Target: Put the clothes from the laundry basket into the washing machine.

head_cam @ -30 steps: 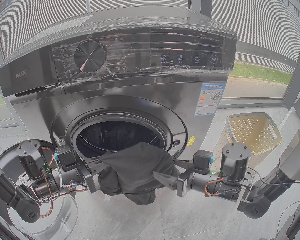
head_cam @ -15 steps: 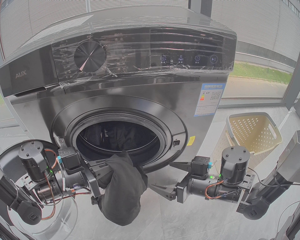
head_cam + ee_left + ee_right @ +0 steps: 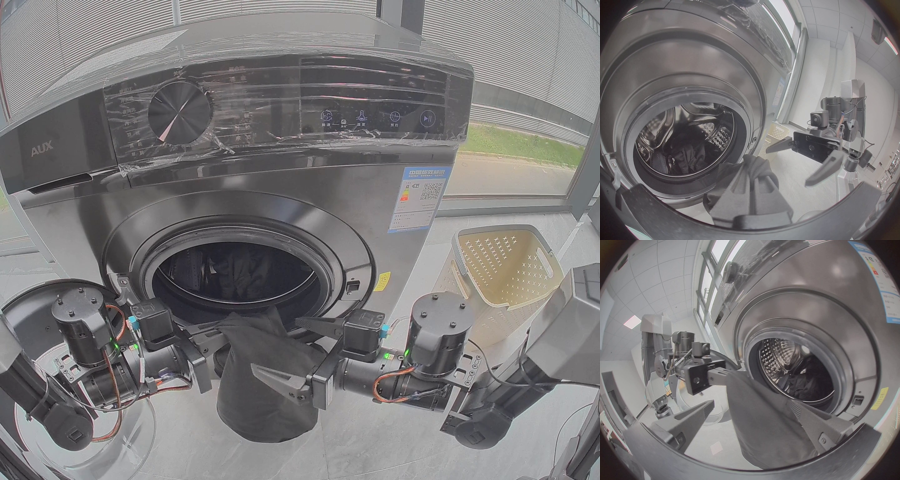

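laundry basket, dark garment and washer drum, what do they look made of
Laundry basket: looks like moulded plastic, matte cream, with rigid walls pierced by regular cutouts.
Dark garment: soft woven or knit fabric, matte black; it hangs limp in folds.
Washer drum: likely stainless steel, shiny, embossed with perforations.

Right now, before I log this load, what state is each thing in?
Washing machine door: open, swung to the left.
Drum: dark clothes already inside.
Dark garment: hanging outside below the opening.
Left gripper: shut on the garment's top.
Right gripper: open, fingers either side of the garment.
Laundry basket: no clothes visible inside.
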`<state>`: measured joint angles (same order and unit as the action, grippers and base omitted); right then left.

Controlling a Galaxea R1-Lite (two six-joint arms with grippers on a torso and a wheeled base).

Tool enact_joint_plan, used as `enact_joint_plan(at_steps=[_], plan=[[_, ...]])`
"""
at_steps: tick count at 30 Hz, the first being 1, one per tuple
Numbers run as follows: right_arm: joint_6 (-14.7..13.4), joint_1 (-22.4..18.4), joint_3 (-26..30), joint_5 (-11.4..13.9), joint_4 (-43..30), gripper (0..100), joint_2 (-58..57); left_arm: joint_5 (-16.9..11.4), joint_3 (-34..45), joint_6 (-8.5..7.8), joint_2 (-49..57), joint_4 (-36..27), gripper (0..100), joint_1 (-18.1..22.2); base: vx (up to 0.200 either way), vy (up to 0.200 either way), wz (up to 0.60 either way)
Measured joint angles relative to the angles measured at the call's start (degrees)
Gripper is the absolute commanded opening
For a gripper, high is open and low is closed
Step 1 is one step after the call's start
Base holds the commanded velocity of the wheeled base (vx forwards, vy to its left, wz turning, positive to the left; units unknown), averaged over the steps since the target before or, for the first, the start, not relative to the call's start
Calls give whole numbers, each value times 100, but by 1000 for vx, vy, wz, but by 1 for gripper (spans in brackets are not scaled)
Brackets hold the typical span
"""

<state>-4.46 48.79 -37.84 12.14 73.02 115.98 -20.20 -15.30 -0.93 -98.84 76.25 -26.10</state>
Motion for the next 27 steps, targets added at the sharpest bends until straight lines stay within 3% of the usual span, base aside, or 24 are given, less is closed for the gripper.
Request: enact_joint_plan(at_steps=[8, 18, 19, 27], plan=[[0, 140, -144, -11, -2, 100, 166, 228, -187, 4, -196, 0, 0, -168, 0, 0, 0], [88, -129, -736, -43, -2, 100, 695, 382, -311, 13, -226, 5, 0, -391, 0, 0, 0], [88, -144, -785, -51, -5, 0, 731, 384, -302, 13, -221, 16, 0, -396, 0, 0, 0], [91, -190, -797, -77, 2, 0, 830, 386, -261, 27, -232, 132, 0, -389, 0, 0, 0]])
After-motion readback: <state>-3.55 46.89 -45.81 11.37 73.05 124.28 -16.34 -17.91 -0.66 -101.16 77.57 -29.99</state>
